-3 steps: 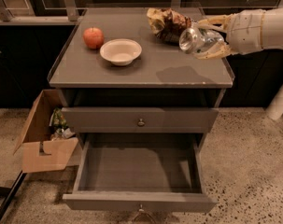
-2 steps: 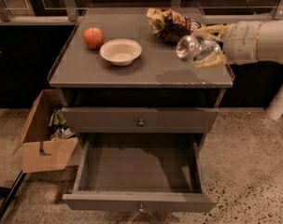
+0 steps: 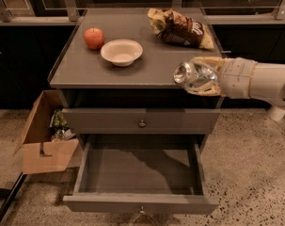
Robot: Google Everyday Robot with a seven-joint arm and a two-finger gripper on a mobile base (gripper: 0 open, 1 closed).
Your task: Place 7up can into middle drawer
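My gripper point(image 3: 201, 76) comes in from the right and is shut on the 7up can point(image 3: 191, 74). The can lies on its side in the fingers, its shiny metal top facing left, held in the air over the cabinet's front right corner. The middle drawer point(image 3: 139, 205) is pulled wide open below, a shallow grey tray with nothing in it and a small knob on its front panel. The can is above and a little behind the drawer's right side.
On the grey cabinet top point(image 3: 85, 69) sit a red apple point(image 3: 93, 37), a white bowl point(image 3: 122, 52) and a brown and yellow snack bag point(image 3: 179, 28). The shut upper drawer front has a brass knob point(image 3: 141, 123). An open cardboard box point(image 3: 43, 140) stands on the floor at left.
My gripper has carried the can forward and down, from beside the snack bag to the cabinet's front right corner. The drawer has stayed open.
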